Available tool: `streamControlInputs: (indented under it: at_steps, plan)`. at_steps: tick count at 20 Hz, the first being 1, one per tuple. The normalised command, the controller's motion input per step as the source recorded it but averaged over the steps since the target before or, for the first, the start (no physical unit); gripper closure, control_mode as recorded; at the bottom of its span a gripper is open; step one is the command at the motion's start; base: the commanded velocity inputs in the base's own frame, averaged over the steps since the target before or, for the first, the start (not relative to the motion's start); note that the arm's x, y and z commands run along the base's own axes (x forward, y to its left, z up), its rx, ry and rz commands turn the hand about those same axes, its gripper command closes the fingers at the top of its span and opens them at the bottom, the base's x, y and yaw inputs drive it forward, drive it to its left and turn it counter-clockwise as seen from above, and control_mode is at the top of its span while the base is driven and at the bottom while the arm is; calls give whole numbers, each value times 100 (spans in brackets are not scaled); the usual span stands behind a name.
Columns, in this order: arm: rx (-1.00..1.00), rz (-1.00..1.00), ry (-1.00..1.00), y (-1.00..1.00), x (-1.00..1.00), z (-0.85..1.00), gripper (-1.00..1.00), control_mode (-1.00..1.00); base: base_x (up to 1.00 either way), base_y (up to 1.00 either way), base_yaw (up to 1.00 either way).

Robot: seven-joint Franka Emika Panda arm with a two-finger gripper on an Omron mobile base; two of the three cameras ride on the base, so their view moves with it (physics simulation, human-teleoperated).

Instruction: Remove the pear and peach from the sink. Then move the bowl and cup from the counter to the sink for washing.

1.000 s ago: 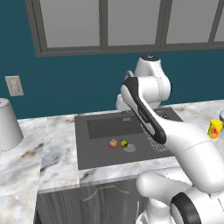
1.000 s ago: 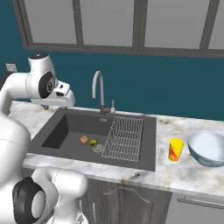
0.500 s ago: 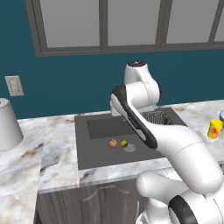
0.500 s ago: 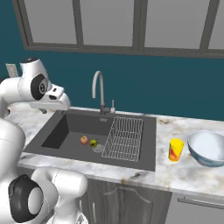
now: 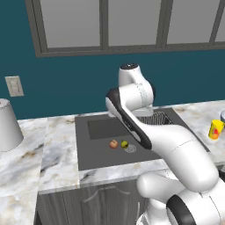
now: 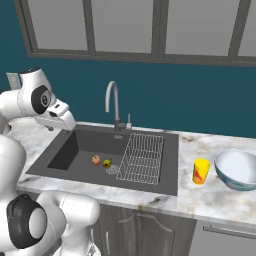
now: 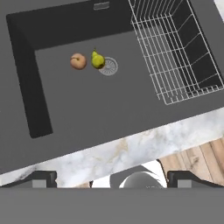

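while gripper (image 7: 111,179) gapes, pear (image 7: 97,60), peach (image 7: 78,61) below

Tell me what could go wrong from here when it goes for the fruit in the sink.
The pear and peach lie very close together, so the open gripper could nudge one while closing on the other, and a round fruit may roll. The pear also sits right beside the drain, so a finger could catch its edge. The faucet and wire rack stand nearby and might be clipped on the descent into the sink.
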Motion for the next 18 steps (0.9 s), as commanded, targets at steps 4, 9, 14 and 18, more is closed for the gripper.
streamControlInputs:
  at_steps: [4, 9, 14, 18]
  plan:
    - [0, -12, 1, 2, 0, -11, -100, -100, 0, 0, 0]
    - [0, -1, 6, -2, 0, -16, -100, -100, 0, 0, 0]
    - [0, 0, 1, -3, 0, -19, -100, -100, 0, 0, 0]
    - [-1, 0, 0, -1, 0, -19, -100, -100, 0, 0, 0]
